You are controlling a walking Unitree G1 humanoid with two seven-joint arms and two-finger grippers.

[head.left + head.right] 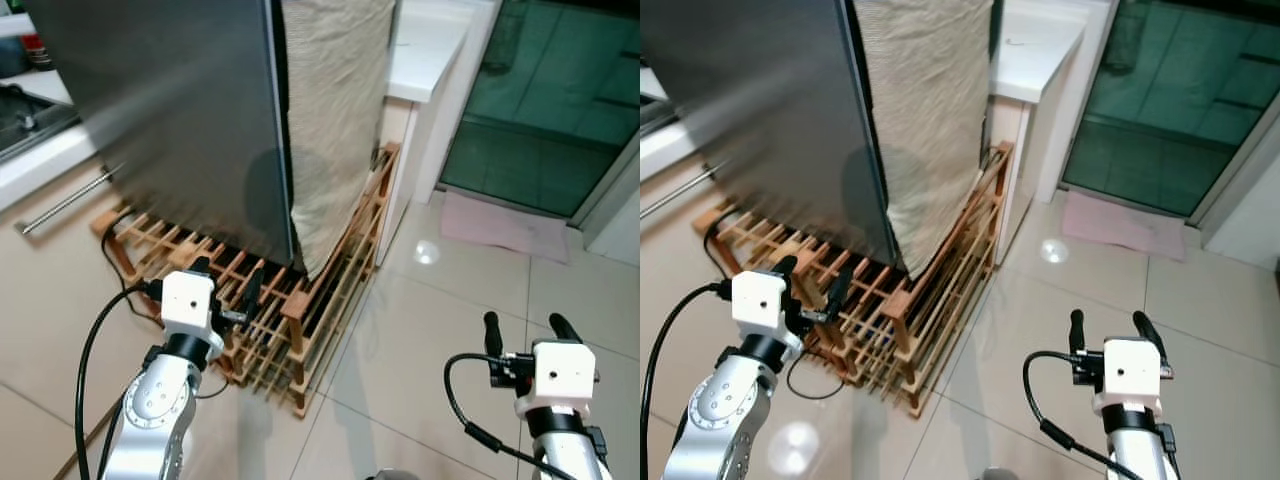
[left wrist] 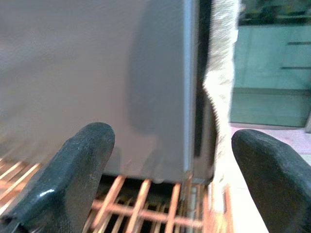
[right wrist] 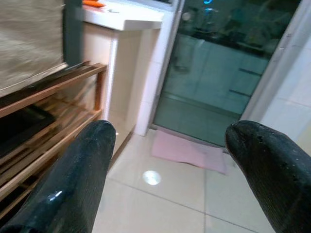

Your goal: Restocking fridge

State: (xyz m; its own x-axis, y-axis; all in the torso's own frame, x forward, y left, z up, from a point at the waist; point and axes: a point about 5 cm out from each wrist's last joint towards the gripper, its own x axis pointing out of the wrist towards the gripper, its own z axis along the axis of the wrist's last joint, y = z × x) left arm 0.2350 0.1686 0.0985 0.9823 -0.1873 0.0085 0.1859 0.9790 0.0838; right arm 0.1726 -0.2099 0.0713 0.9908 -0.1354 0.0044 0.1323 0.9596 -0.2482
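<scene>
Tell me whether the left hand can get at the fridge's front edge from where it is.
Probably yes: the left hand is open, facing the fridge above the wooden rack, with nothing between.

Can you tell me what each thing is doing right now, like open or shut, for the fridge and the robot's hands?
Fridge: door shut, standing on the wooden rack.
Cloth: hanging down the fridge's side.
Left gripper: open, empty, in front of the fridge's bottom edge.
Right gripper: open, empty, above the floor tiles.
Glass door: shut.

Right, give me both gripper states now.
Left gripper: open, empty, by the wooden rack under the fridge.
Right gripper: open, empty, over the floor.
</scene>
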